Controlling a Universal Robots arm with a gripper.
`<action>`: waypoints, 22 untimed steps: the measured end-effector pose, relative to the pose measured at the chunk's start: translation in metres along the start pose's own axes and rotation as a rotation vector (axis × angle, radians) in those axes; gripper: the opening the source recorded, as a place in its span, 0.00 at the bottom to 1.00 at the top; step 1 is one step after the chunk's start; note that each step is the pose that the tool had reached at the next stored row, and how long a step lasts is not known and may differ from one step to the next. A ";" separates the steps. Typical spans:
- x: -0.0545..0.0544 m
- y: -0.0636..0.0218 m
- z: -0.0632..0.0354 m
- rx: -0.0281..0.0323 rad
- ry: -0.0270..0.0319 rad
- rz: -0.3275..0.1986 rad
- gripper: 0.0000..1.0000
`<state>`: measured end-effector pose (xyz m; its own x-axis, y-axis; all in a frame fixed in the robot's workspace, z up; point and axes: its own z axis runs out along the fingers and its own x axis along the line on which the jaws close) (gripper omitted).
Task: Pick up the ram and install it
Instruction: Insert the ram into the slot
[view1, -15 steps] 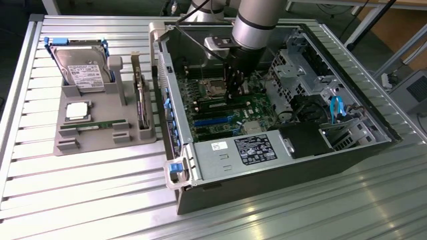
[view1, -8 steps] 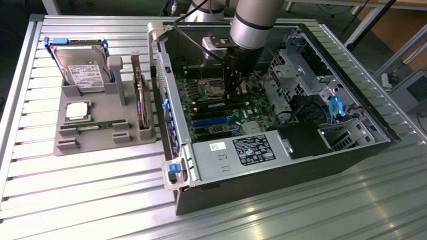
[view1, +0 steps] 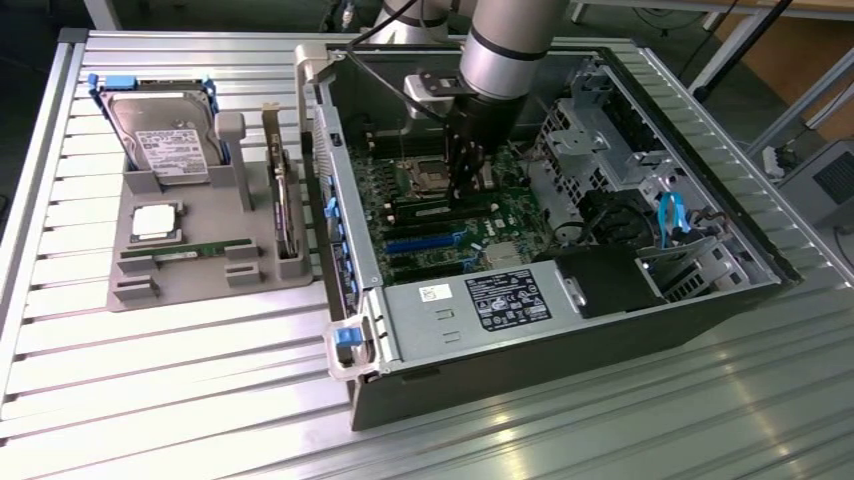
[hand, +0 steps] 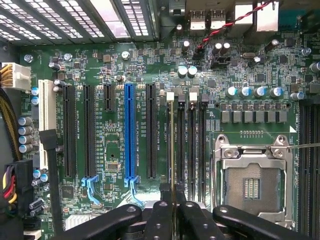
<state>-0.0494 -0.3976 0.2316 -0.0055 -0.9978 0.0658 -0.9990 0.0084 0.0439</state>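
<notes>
My gripper is down inside the open computer case, over the motherboard. In the wrist view the gripper is shut on the ram. The ram shows edge-on as a thin stick, and it runs along the memory slots beside the CPU socket. It lines up with the slot farthest from the socket. I cannot tell whether it touches the slot. A second ram stick stands on its edge in the grey holder tray outside the case.
The tray also carries a silver hard drive, a CPU chip and an upright expansion card. Within the case are a silver-grey power supply, drive cages, blue cables and a blue PCIe slot.
</notes>
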 end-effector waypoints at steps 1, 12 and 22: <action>0.000 0.0000 0.0000 -0.0001 0.0001 0.000 0.12; 0.000 0.0001 0.0020 -0.0011 0.0000 0.002 0.13; 0.001 0.0007 -0.0175 -0.0003 0.0000 0.002 0.20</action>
<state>-0.0494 -0.3979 0.2492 -0.0079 -0.9978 0.0659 -0.9990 0.0109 0.0440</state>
